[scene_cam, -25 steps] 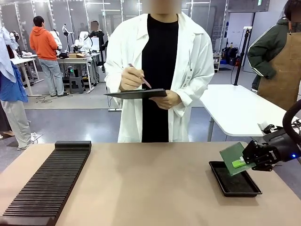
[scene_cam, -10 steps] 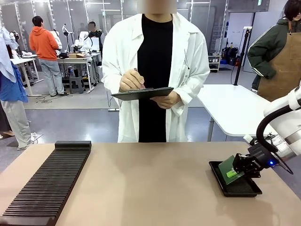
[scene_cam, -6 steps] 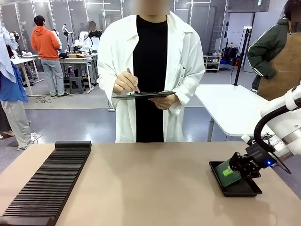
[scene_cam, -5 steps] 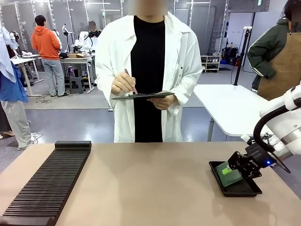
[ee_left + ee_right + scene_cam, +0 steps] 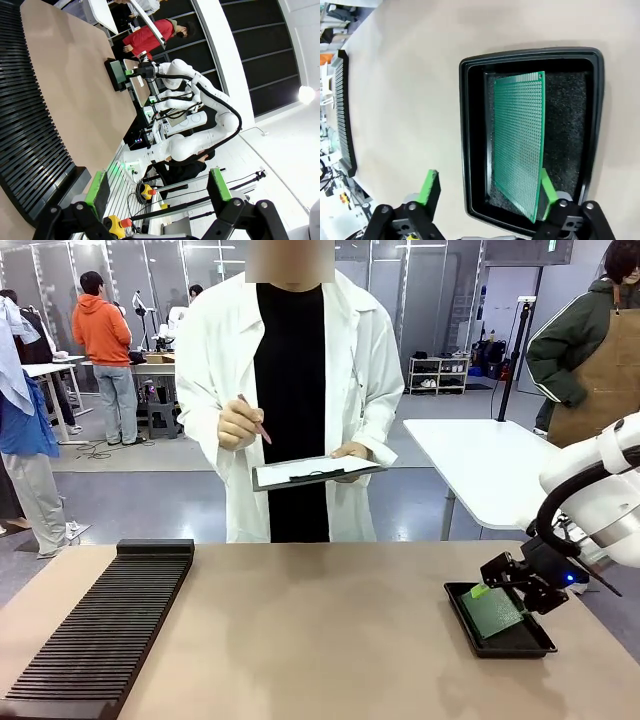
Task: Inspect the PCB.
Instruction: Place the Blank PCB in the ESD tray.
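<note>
The green PCB [image 5: 519, 145] lies inside the shallow black tray [image 5: 470, 150], its long edge close to one green pad of my right gripper [image 5: 487, 192]. That gripper is open, with its fingers either side of the board and not clamping it. In the front view the PCB [image 5: 492, 612] rests in the tray [image 5: 500, 648] at the table's right, with the right gripper [image 5: 488, 580] just above its far end. My left gripper [image 5: 157, 187] is open and holds nothing.
A long black slotted rack [image 5: 100, 625] lies on the table's left side and also runs past the left gripper [image 5: 25, 125]. Across the table a person in a white coat holds a clipboard [image 5: 315, 472] and a pen [image 5: 252, 418].
My right gripper has opened and let go of the PCB, which now lies in the tray. The gripper has moved lower. The person has shifted left and tilted the clipboard down.
</note>
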You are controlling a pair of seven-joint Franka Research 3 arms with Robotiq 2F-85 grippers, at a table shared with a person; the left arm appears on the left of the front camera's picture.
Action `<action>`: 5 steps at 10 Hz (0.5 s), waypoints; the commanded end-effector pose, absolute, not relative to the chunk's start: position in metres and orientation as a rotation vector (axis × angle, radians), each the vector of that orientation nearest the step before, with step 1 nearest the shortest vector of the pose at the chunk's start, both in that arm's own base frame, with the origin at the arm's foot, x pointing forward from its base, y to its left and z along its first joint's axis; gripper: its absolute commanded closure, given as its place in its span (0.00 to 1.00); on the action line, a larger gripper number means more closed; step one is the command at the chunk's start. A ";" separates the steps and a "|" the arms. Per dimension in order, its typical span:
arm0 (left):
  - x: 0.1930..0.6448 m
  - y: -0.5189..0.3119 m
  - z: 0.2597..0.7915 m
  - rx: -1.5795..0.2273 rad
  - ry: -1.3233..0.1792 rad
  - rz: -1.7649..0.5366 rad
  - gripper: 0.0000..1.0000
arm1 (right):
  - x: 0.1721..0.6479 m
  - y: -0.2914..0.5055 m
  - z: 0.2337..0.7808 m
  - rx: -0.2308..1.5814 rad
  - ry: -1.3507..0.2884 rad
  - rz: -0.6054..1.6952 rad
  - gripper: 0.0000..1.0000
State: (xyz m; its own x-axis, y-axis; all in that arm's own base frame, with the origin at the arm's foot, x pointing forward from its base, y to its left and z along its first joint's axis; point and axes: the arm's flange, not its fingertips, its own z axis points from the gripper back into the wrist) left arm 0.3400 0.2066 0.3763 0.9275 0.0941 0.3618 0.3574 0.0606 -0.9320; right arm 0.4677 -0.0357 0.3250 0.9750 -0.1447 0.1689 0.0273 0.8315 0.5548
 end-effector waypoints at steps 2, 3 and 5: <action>0.338 0.207 0.379 -1.496 -0.367 -0.211 0.00 | 0.456 -0.032 0.342 0.477 -0.229 -0.144 0.00; 0.338 0.207 0.379 -1.496 -0.367 -0.211 0.00 | 0.454 -0.035 0.348 0.455 -0.237 -0.150 0.00; 0.338 0.207 0.379 -1.496 -0.367 -0.211 0.00 | 0.451 -0.034 0.355 0.464 -0.232 -0.158 0.00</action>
